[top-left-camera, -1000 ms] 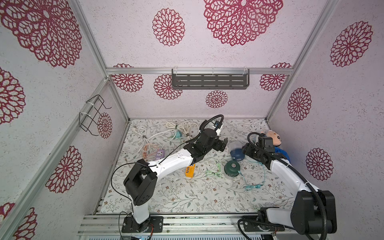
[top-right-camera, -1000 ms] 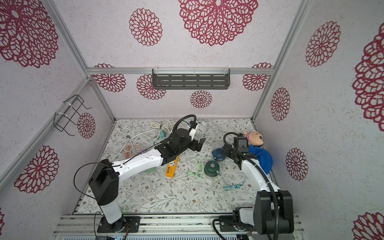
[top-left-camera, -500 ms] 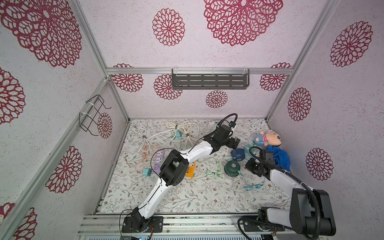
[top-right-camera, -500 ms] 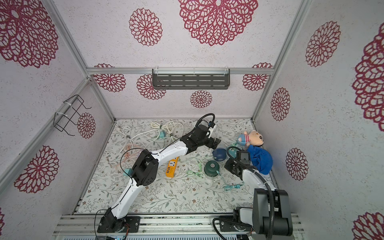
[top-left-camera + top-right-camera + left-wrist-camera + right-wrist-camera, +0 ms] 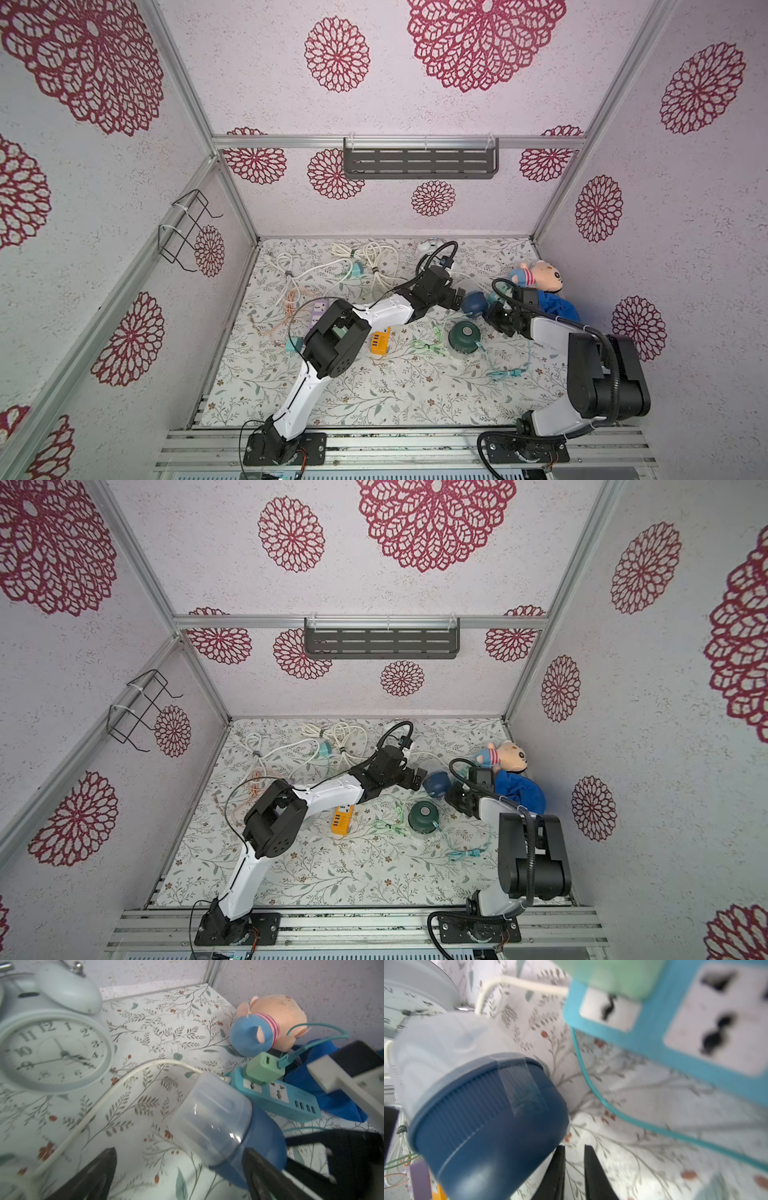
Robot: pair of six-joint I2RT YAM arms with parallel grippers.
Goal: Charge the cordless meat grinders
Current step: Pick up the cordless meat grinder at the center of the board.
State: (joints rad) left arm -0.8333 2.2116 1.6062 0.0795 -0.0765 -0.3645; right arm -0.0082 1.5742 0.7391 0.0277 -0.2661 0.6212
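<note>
Navy grinder [image 5: 228,1126] tipped over, blurred — left gripper [image 5: 179,1149] spread wide, right gripper [image 5: 572,1147] nearly closed, empty.

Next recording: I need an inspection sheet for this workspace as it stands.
Surface: floral mat, crowded toward the far side.
Job's things: navy grinder lying tipped; dark green grinder upright; light green grinder partly hidden by the left arm.
Clutter: alarm clock, plush toy.
Grippers: left gripper open at the navy grinder; right gripper nearly shut, empty.
Cables: white cords coiled at the back; teal cable plugged into a mint adapter on the blue power strip; orange power strip; purple power strip.
Surroundings: patterned walls, grey shelf, wire rack.
</note>
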